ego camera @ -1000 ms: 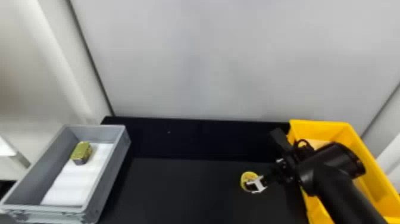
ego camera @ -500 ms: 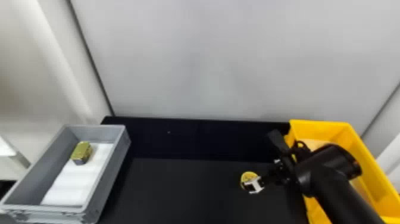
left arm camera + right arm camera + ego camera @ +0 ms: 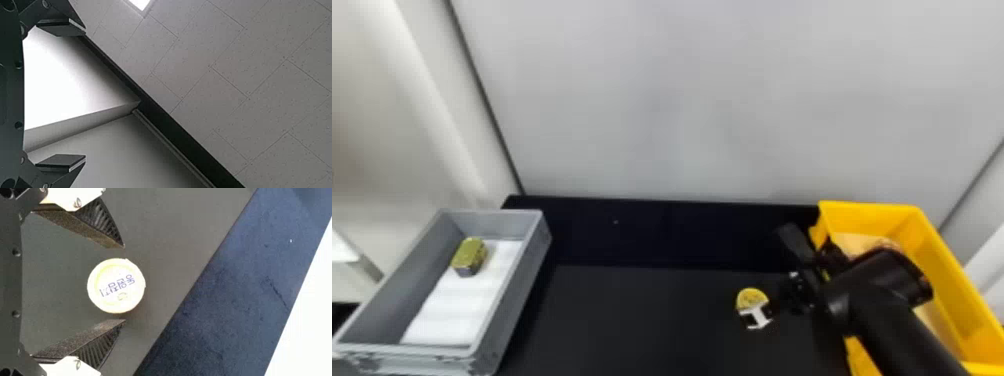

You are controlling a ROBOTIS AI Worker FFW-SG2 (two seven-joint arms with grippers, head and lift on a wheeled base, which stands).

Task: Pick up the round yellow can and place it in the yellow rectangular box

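In the head view my right gripper (image 3: 767,307) is at the round yellow can (image 3: 750,298), which stands on the black table (image 3: 632,320), partly covered by the gripper. Seen from the right wrist, the can's pale round lid (image 3: 116,286) lies between the fingertips of the open right gripper (image 3: 124,284), with a gap on either side. The yellow rectangular box (image 3: 947,285) is at the right, partly behind the right arm. My left gripper (image 3: 85,96) is open in its wrist view, holding nothing, facing the ceiling and wall.
At the left stands a grey bin (image 3: 527,280) with a white liner (image 3: 459,305) and a greenish-gold block-shaped can (image 3: 469,256). A pale wall (image 3: 707,100) rises behind the table. The right forearm crosses the yellow box's near-left side.
The right arm and gripper have shifted slightly, with the wrist a little lower and farther left. The can stays in its place.
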